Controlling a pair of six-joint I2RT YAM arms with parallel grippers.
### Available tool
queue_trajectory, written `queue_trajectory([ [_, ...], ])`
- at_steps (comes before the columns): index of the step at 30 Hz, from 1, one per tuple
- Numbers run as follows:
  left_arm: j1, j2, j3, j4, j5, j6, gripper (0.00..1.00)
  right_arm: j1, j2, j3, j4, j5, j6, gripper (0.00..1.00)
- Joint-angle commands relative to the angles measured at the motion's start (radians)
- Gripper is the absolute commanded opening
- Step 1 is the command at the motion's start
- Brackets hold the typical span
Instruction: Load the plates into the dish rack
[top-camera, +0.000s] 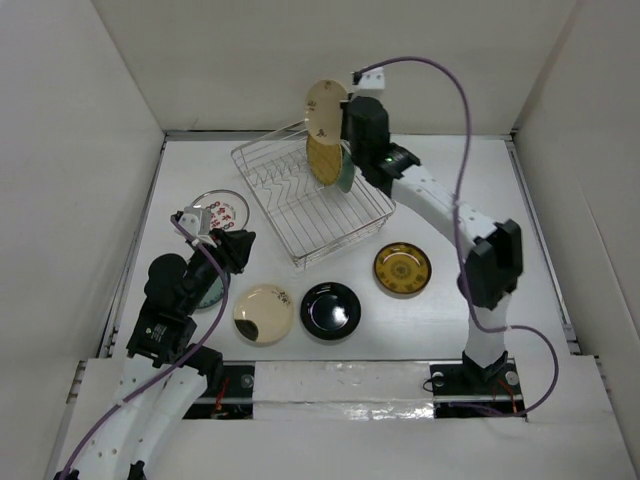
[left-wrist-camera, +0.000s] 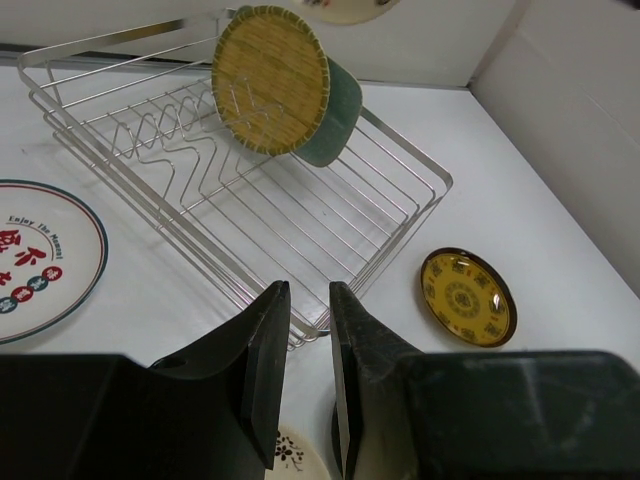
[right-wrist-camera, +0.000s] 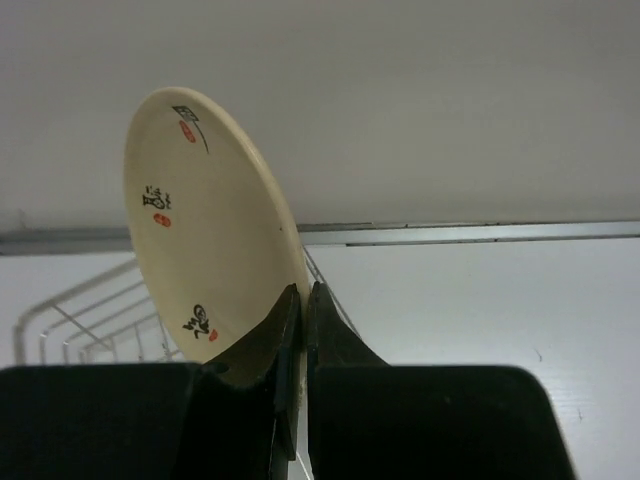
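Above the far end of the dish rack (top-camera: 300, 215), my right gripper (right-wrist-camera: 302, 295) is pinched on the lower rim of a cream plate (right-wrist-camera: 205, 230) with small red and black marks. It holds the plate on edge in the air, over the two plates standing in the rack. Of those, a yellow woven-look plate (left-wrist-camera: 268, 80) stands tilted among the prongs and a teal plate (left-wrist-camera: 340, 115) leans just behind it. My left gripper (left-wrist-camera: 307, 295) is held high by the rack's near corner, its fingers a narrow gap apart with nothing between them. On the white tabletop (top-camera: 440, 330) I see a white plate with red lettering (left-wrist-camera: 40, 255) left of the rack and a gold patterned plate (top-camera: 403, 270) to its right. A glossy black plate (top-camera: 331, 310) lies beside a cream plate with a dark blotch (top-camera: 264, 314), nearer the arm bases. Plain white panels wall the table on three sides, and a metal strip runs along the foot of the back wall (right-wrist-camera: 450, 100)
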Motion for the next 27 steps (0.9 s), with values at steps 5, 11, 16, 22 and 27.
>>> queue_trajectory([
  [5, -0.004, 0.003, 0.002, 0.047, -0.009, 0.009, 0.2, 0.064, 0.358, 0.469, -0.25, 0.176, -0.265, 0.0],
  [11, -0.004, 0.004, 0.002, 0.048, -0.006, 0.012, 0.2, 0.095, 0.471, 0.553, -0.281, 0.213, -0.287, 0.0],
  [16, -0.004, 0.006, 0.002, 0.05, -0.003, 0.012, 0.2, 0.115, 0.489, 0.524, -0.252, 0.311, -0.296, 0.0],
  [22, -0.004, 0.006, 0.002, 0.051, -0.004, 0.012, 0.2, 0.115, 0.455, 0.517, -0.194, 0.337, -0.325, 0.0],
  [27, -0.004, 0.003, 0.002, 0.05, -0.004, 0.012, 0.2, 0.124, 0.515, 0.506, -0.23, 0.323, -0.313, 0.0],
])
